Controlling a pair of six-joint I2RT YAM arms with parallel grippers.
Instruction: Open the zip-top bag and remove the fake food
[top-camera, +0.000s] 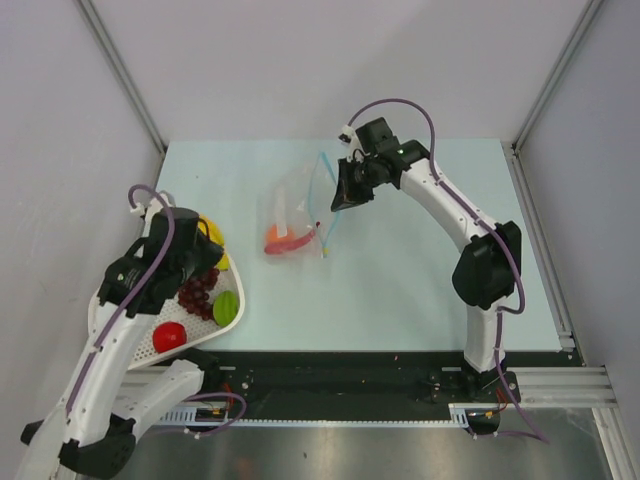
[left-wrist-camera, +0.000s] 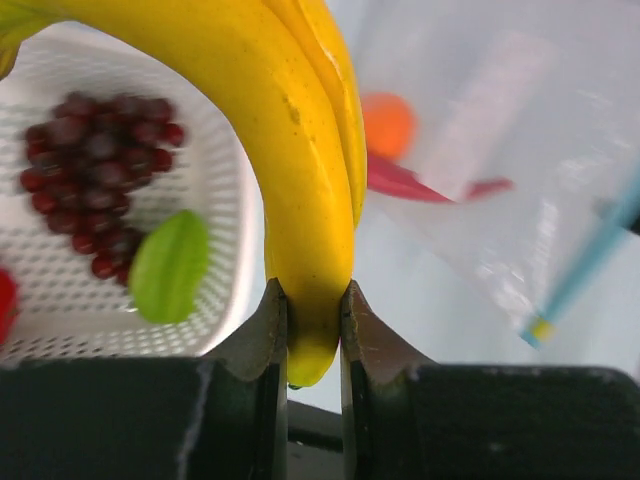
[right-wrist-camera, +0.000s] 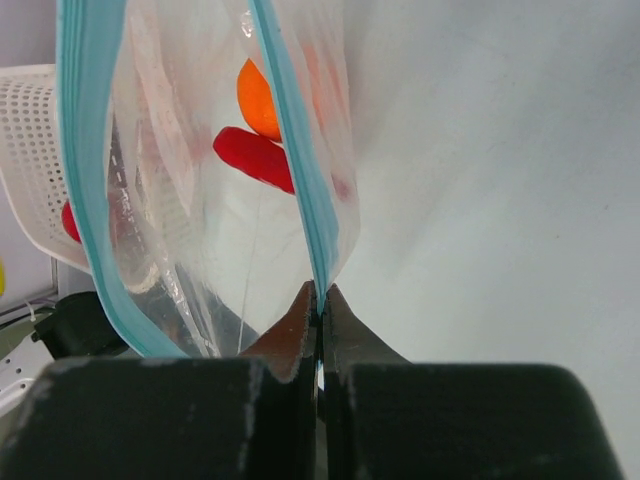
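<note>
Pinching the teal zip strip of the zip-top bag at lower centre with the right gripper, jaws pressed tight. Showing, inside near upper centre, an orange ball above a red piece. Catching a white mesh basket at the left edge.

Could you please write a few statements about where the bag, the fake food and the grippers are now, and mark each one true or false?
1. The left gripper grips the yellow banana. True.
2. The right gripper pinches the zip strip of the zip-top bag. True.
3. The grape bunch is inside the bag. False: it lies in the white mesh basket.
4. The bag is empty. False: an orange ball and a red piece are in it.
</note>
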